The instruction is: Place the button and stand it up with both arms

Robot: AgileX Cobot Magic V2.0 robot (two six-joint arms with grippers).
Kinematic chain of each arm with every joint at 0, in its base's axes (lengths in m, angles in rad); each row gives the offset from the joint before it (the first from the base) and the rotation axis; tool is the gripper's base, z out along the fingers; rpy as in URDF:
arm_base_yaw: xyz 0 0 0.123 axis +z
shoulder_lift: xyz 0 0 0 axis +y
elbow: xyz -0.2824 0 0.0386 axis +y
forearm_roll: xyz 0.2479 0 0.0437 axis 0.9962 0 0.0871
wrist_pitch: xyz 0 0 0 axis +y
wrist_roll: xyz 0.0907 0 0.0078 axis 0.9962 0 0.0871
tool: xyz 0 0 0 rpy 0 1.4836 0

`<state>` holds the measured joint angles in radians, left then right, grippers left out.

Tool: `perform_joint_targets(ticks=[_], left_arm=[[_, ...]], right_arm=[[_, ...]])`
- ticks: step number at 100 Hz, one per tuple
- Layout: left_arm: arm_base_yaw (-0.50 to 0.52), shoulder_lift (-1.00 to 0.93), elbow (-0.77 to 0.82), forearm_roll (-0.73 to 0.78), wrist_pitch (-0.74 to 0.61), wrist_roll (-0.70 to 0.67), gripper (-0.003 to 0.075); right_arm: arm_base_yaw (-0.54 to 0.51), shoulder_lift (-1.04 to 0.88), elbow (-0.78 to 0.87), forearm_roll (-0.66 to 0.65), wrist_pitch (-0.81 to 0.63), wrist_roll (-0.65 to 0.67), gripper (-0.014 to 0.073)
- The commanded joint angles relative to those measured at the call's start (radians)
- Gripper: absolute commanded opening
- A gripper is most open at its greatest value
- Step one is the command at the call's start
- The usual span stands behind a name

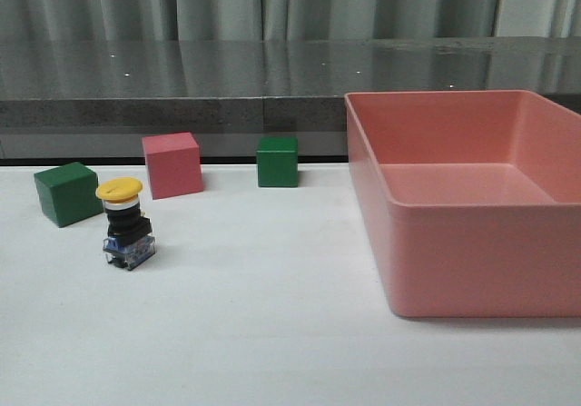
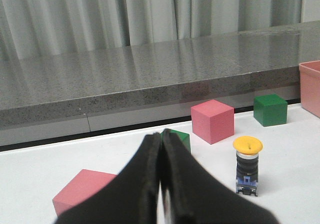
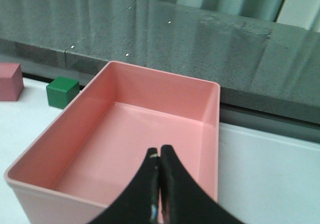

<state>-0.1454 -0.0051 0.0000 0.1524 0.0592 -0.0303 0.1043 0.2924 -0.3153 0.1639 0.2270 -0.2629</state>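
Note:
The button (image 1: 126, 225) stands upright on the white table at the left, yellow cap on top, blue-clear base down. It also shows in the left wrist view (image 2: 247, 165), upright, off to one side of my left gripper (image 2: 161, 139). That gripper is shut and empty, clear of the button. My right gripper (image 3: 159, 154) is shut and empty, held up in front of the pink bin (image 3: 95, 91). Neither arm shows in the front view.
A green cube (image 1: 67, 193), a pink cube (image 1: 172, 164) and a second green cube (image 1: 277, 161) stand behind the button. The large pink bin (image 1: 472, 242) fills the right of the table. Another pink cube (image 2: 82, 191) lies near my left gripper. A grey ledge runs along the back.

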Motion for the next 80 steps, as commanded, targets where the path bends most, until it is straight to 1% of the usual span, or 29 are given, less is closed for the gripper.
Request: perform_joint_targets(ticks=[1, 9, 21, 34, 46, 50, 80], left_arm=[[0.004, -0.031, 0.046, -0.005, -0.073, -0.003, -0.0019], [0.004, -0.031, 0.046, -0.005, -0.073, -0.003, -0.0020], [0.004, -0.031, 0.046, -0.005, -0.073, -0.003, -0.0020], [0.004, -0.031, 0.046, -0.005, -0.073, -0.003, -0.0019], [0.004, -0.031, 0.046, -0.005, -0.073, -0.003, -0.0020], [0.004, -0.031, 0.046, -0.005, -0.073, -0.003, -0.0020], [0.004, -0.031, 0.046, -0.005, -0.073, -0.003, -0.0020]], right_arm=[[-0.005, -0.067, 0.042, -0.113, -0.151, 0.148, -0.0062], [-0.005, -0.141, 0.100, -0.175, -0.167, 0.249, -0.0062], [-0.004, -0.238, 0.180, -0.179, -0.169, 0.297, -0.0062], [-0.004, -0.325, 0.259, -0.156, -0.186, 0.303, -0.0062], [-0.004, -0.321, 0.330, -0.145, -0.277, 0.303, -0.0062], [-0.004, -0.321, 0.328, -0.142, -0.261, 0.303, -0.0062], [-0.004, -0.321, 0.327, -0.137, -0.271, 0.303, -0.0062]])
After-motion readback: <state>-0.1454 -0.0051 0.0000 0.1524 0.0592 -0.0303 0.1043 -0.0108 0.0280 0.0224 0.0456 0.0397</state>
